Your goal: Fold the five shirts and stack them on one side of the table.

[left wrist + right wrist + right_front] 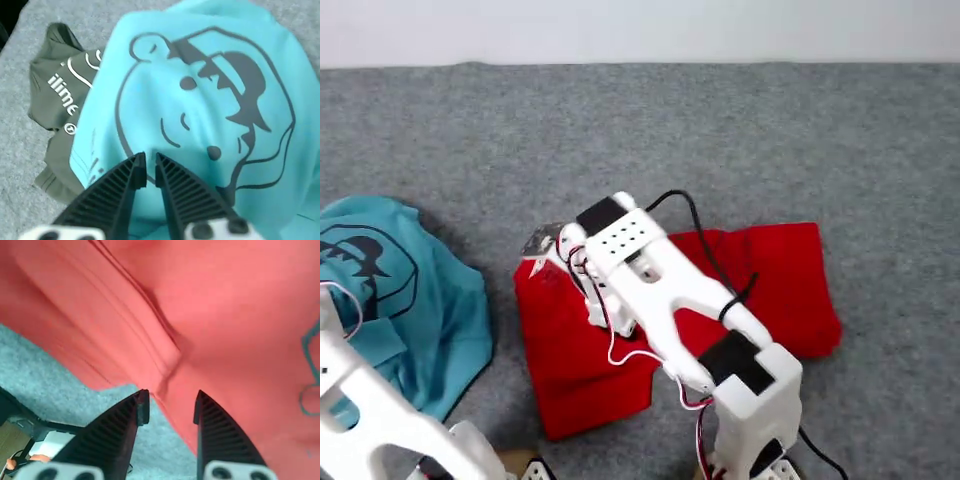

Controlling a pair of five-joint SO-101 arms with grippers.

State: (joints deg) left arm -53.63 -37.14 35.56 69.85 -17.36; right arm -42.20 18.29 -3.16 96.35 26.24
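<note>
Right wrist view – the right gripper (170, 402), jaws apart, hangs over an edge of the red shirt (225, 315), which lies long side to side – the left gripper (148, 159), barely parted, is farther off over the teal shirt (200, 125)

High view overlooks the table (770, 130); wrist views sit close above its teal shirt (430, 300) and red shirt (780, 280).
</note>
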